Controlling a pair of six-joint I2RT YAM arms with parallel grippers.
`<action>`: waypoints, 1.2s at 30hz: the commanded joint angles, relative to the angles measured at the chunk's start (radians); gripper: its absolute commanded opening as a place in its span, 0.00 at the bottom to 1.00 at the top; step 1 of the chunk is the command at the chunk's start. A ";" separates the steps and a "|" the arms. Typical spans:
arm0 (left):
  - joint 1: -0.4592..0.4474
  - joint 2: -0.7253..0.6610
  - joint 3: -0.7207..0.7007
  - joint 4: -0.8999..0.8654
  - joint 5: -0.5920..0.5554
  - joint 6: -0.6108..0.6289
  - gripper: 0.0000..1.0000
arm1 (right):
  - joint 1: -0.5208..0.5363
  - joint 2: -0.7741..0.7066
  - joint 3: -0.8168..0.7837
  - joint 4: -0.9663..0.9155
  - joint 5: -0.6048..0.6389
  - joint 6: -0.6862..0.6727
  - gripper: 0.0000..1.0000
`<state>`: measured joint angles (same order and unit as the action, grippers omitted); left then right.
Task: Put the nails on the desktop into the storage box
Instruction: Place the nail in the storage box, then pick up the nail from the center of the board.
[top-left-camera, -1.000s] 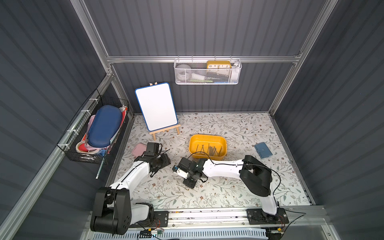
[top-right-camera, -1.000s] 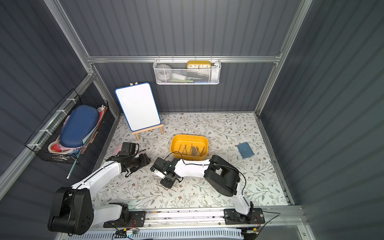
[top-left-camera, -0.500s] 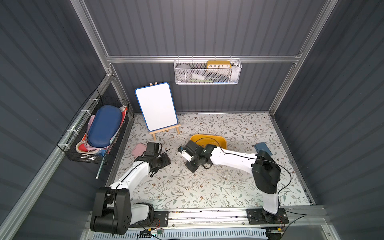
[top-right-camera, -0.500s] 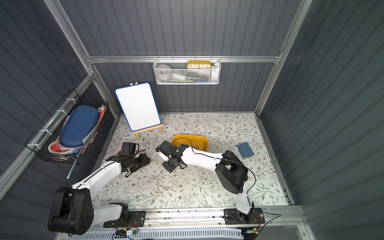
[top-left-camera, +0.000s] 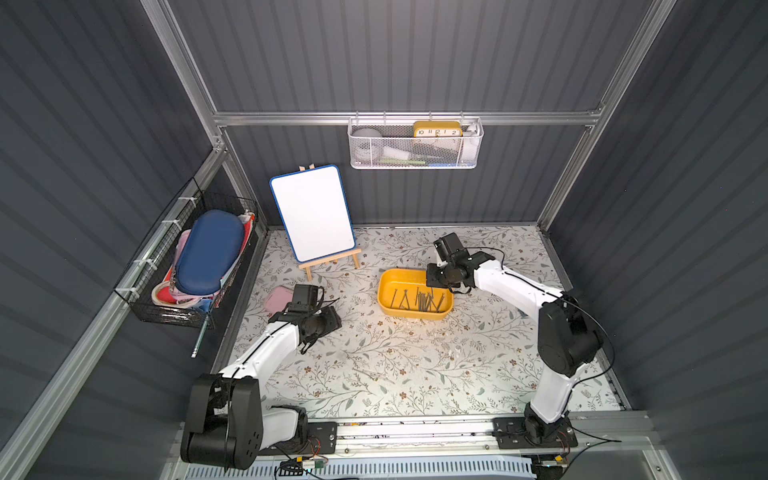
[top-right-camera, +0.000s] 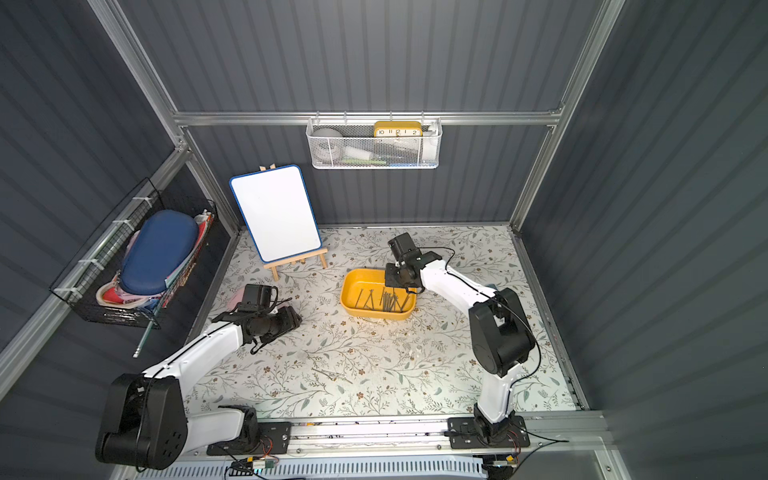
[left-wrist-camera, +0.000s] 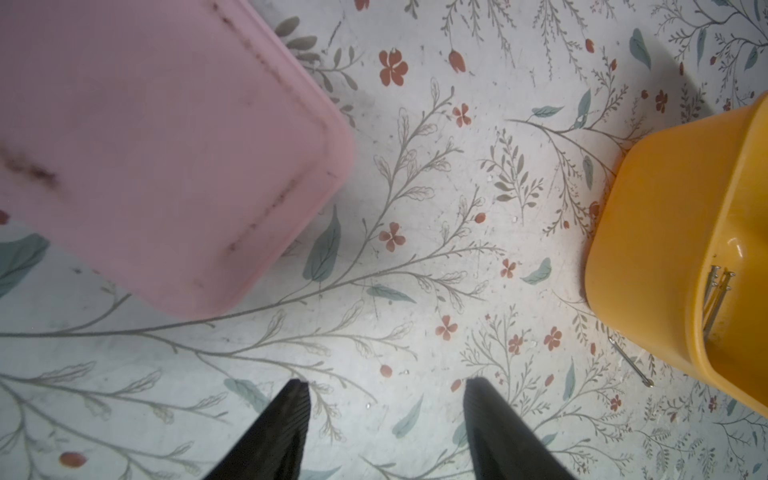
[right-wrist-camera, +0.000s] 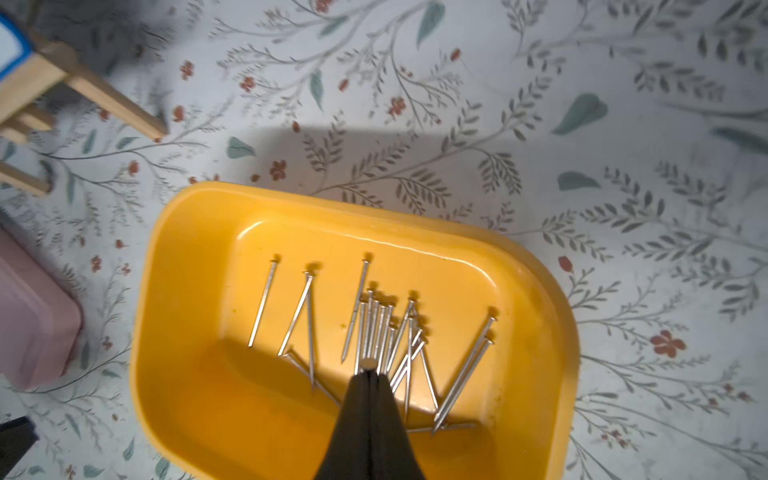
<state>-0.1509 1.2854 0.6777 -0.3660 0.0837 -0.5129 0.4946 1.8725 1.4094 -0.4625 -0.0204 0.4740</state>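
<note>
Yellow plastic, the storage box (right-wrist-camera: 174, 291) sits mid-desk (top-left-camera: 415, 399) with most of the nails (right-wrist-camera: 374, 328) lying inside it. Your right fingers (right-wrist-camera: 357, 407) hang over the box floor, pinched together on one nail (right-wrist-camera: 368, 365) seen head-on at their tips, so the drop step appears to be in hand. Your left fingers (left-wrist-camera: 286, 419) stand apart, empty, near the pink case (left-wrist-camera: 145, 145). Next, part the right fingers, then fetch the stray nail (left-wrist-camera: 629, 361) just beside the box wall.
</note>
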 joint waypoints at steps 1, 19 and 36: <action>-0.003 -0.006 -0.012 -0.002 0.014 0.015 0.64 | 0.008 0.041 -0.013 0.059 0.021 0.079 0.00; -0.003 -0.024 -0.012 -0.002 0.008 0.010 0.65 | 0.265 -0.058 0.019 -0.075 -0.190 -0.257 0.30; -0.003 -0.009 -0.012 -0.007 -0.003 -0.006 0.65 | 0.628 0.090 0.007 -0.080 -0.138 -0.584 0.31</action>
<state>-0.1509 1.2819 0.6773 -0.3634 0.0818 -0.5148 1.1011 1.9362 1.3701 -0.5133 -0.1501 -0.0589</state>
